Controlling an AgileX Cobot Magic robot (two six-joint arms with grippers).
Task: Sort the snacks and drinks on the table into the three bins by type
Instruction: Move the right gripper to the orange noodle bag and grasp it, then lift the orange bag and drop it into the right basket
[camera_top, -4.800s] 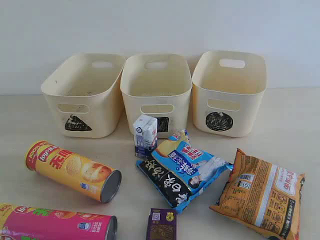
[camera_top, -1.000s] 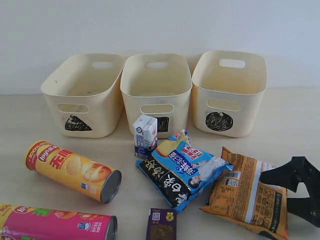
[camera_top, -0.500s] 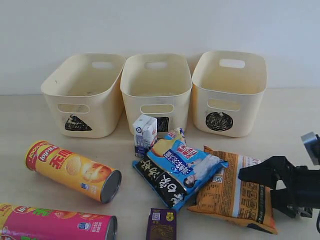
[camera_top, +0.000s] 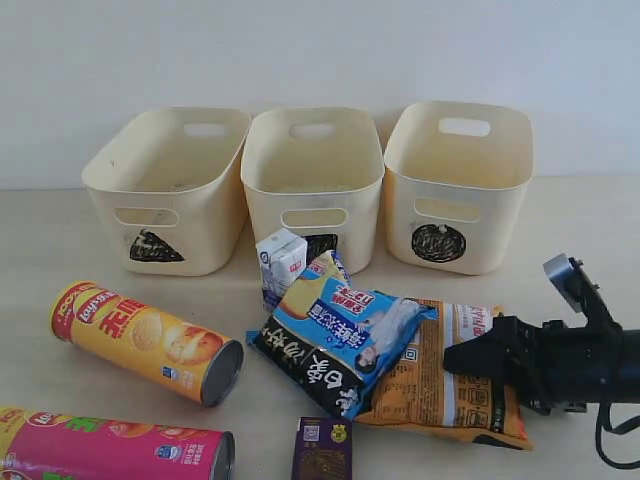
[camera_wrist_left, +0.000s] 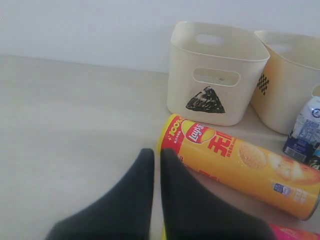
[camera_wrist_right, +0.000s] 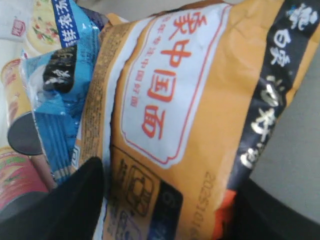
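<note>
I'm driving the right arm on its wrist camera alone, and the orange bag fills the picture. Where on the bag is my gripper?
Observer: In the exterior view, the right gripper is at the right edge of the orange bag.
Operator: Which bin is closest?
Observer: The circle-marked bin, standing right behind the bag.
Operator: And the left arm?
Observer: The left gripper is shut, held well above the table.

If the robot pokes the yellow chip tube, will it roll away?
Probably, yes. The yellow chip tube is round and lies on its side on the flat table, so a sideways nudge likely rolls it. Its smooth, undented wall looks stiff, so it should keep its shape.
</note>
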